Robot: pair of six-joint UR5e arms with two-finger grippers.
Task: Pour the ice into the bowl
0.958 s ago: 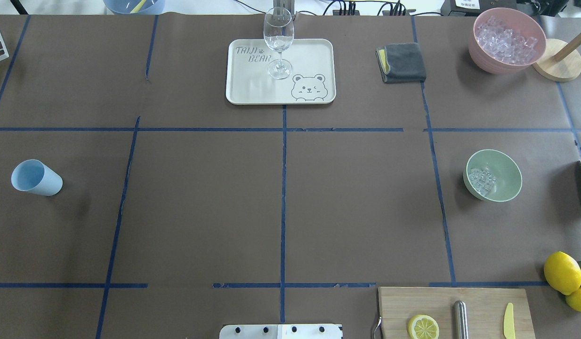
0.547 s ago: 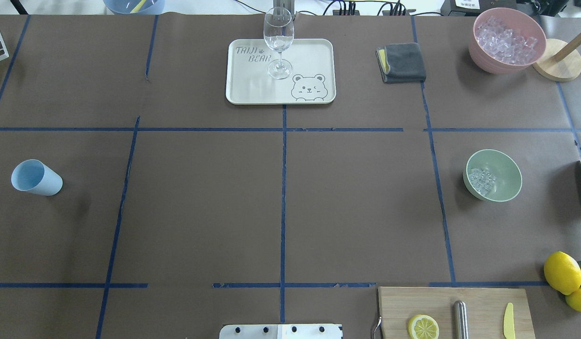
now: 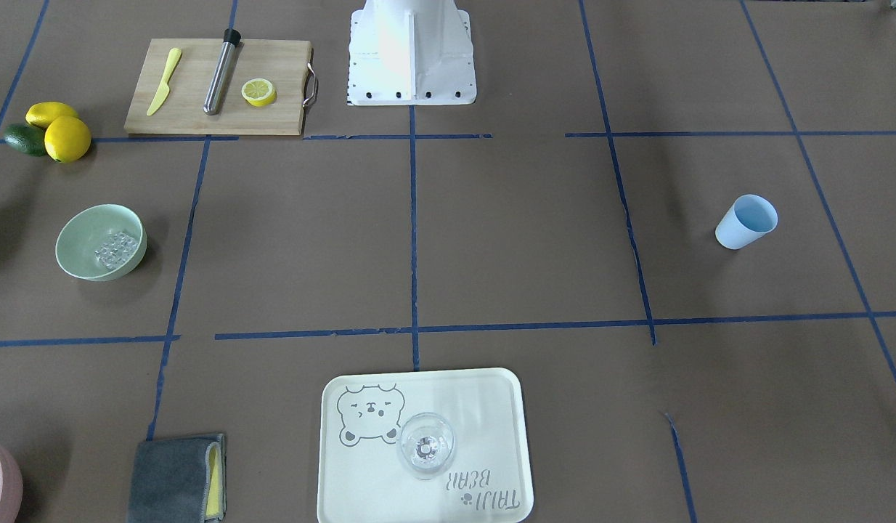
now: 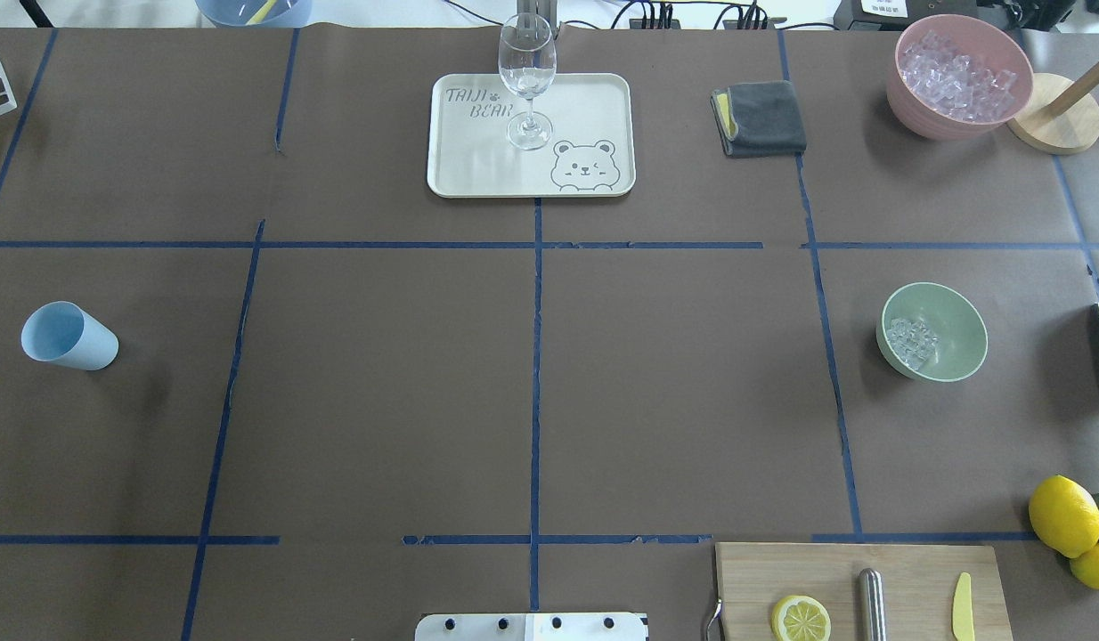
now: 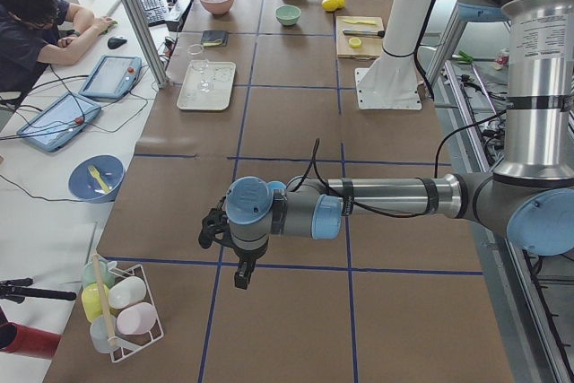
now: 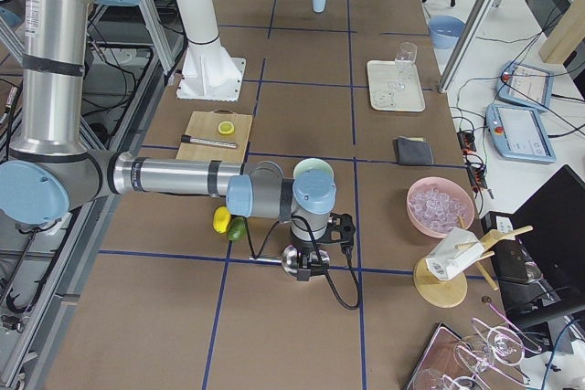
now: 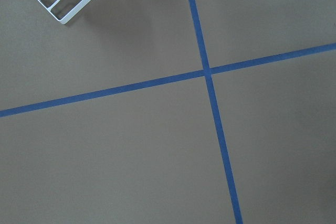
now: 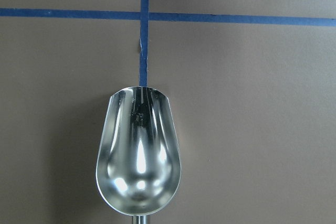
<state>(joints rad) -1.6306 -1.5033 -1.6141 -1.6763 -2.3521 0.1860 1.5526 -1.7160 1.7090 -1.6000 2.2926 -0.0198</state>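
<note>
**One handful of ice [image 4: 912, 343] in the green bowl [image 4: 961, 322]**

You see clear cubes heaped to one side, on the robot's right of the table; a pink tub [image 4: 919, 120] of more stands beyond. An empty scoop [image 8: 139, 150] sits by the right gripper [image 6: 313, 260]; whether it or the left gripper [image 5: 240, 274] is open, you cannot tell.

No visible change on the table [image 4: 380, 392] (overhead view only) since the earlier pictures.

Mint-green bowl [image 4: 956, 322], clear ice [image 4: 912, 343] — brown table [image 4: 380, 374].
</note>
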